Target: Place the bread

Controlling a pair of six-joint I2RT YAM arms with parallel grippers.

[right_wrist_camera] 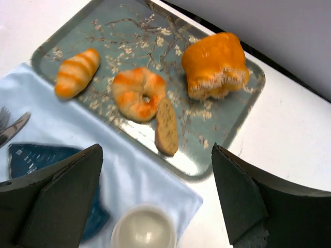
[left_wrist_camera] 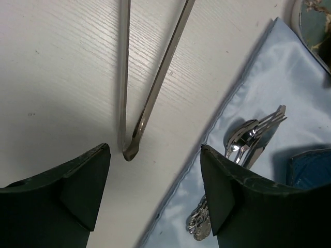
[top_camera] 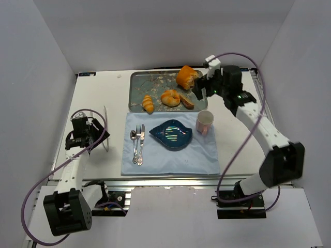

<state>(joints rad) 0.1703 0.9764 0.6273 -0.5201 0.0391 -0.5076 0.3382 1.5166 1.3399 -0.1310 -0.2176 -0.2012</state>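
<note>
The bread (top_camera: pixel 170 97), a round knotted golden bun (right_wrist_camera: pixel 138 94), lies in the middle of the floral tray (top_camera: pixel 138 85). My right gripper (top_camera: pixel 199 89) hangs open above the tray's right end, beside the large torn loaf (top_camera: pixel 186 76). In the right wrist view this gripper (right_wrist_camera: pixel 155 155) is empty, and the bun sits ahead of and slightly left of its gap. My left gripper (top_camera: pixel 97 133) is open and empty over the bare table, left of the blue cloth. In its own view the left gripper (left_wrist_camera: pixel 155 155) has the joined end of metal tongs (left_wrist_camera: pixel 150 93) just ahead of it.
A small ridged roll (right_wrist_camera: pixel 76 73), the torn loaf (right_wrist_camera: pixel 214 64) and a brown slice (right_wrist_camera: pixel 166 127) share the tray (right_wrist_camera: pixel 243 111). On the blue cloth (top_camera: pixel 170 157) lie a dark blue plate (top_camera: pixel 171 134), cutlery (top_camera: pixel 138 143) and a pink cup (top_camera: pixel 205 122). White walls enclose the table.
</note>
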